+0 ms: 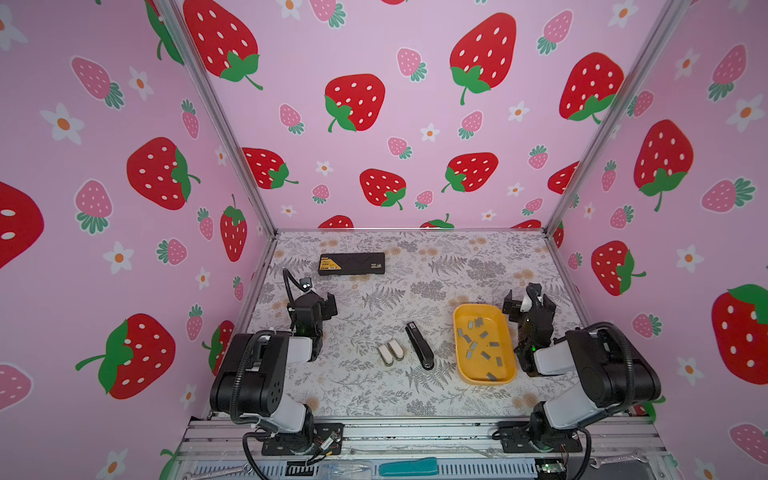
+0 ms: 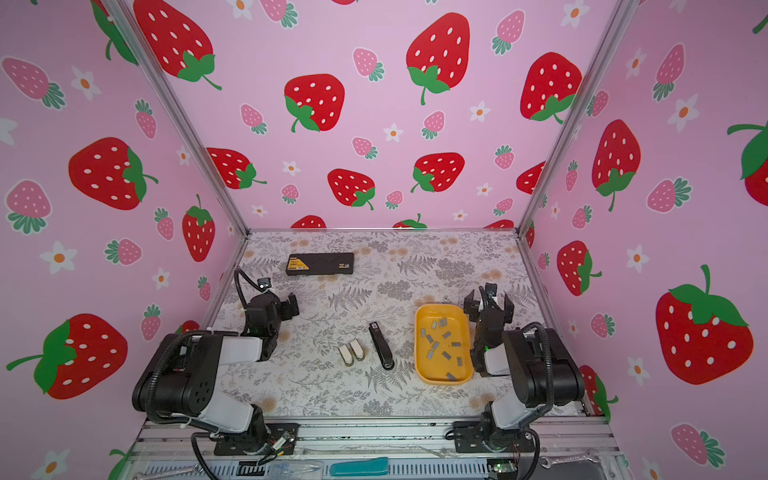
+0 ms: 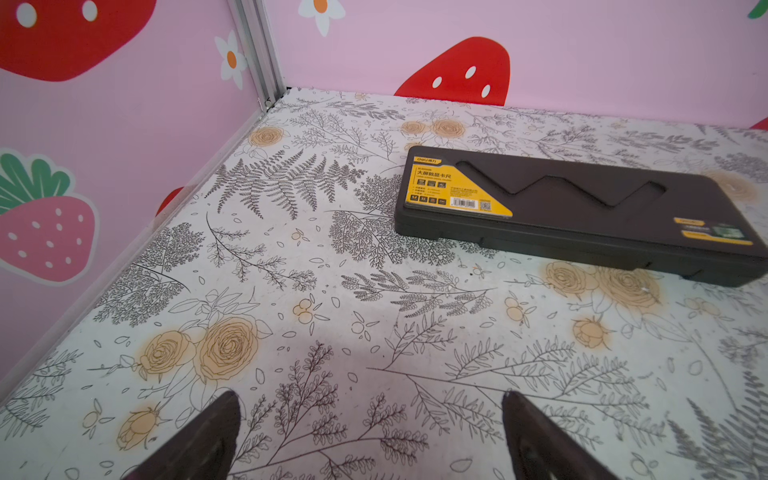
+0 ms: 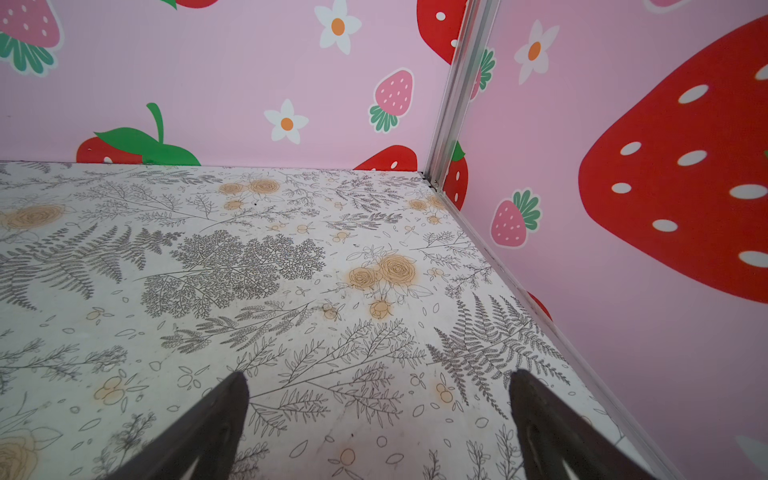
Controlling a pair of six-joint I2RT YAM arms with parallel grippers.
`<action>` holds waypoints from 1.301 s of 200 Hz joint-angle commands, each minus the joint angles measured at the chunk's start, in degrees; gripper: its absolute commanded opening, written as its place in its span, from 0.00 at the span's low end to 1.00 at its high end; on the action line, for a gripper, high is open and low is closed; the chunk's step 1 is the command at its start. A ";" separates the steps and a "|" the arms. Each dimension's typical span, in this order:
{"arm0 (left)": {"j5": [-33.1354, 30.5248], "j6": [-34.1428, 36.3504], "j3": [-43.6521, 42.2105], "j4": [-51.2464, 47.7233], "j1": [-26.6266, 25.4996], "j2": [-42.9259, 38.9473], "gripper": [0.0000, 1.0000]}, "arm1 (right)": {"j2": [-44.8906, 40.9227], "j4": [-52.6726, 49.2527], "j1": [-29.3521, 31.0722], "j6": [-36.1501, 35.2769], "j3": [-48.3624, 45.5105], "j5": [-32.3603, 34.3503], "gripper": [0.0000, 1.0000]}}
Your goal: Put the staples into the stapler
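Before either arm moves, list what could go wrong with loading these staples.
1. The small flat grey staple strips lie scattered flat in the shallow yellow plastic tray; the open right gripper may scrape past one or pinch two.
2. The slim black stapler looks closed and lies loose on the table; it may slide when pried open.
3. Two small white staplers sit right beside it and could get knocked.

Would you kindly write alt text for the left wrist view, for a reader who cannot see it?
A closed black caliper case with a yellow label lies flat on the floral-print table, pink strawberry-print walls behind. The left claw is open and empty, its dark fingertips apart.
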 commanded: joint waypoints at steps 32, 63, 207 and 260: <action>-4.07 1.89 5.31 -12.34 -3.16 -6.28 0.99 | -6.32 -7.59 -0.08 2.63 2.83 5.67 0.99; -3.54 -2.04 10.95 -27.78 -4.25 -12.76 0.99 | -18.76 -30.46 -0.12 11.84 9.93 14.54 0.99; 14.19 -15.64 15.14 -38.19 -4.41 -37.15 0.99 | -40.70 -50.41 9.77 17.60 13.04 -20.84 0.99; 43.02 3.68 12.55 -21.84 -11.40 -28.20 0.97 | -41.63 -45.89 15.95 11.01 7.44 -8.19 0.98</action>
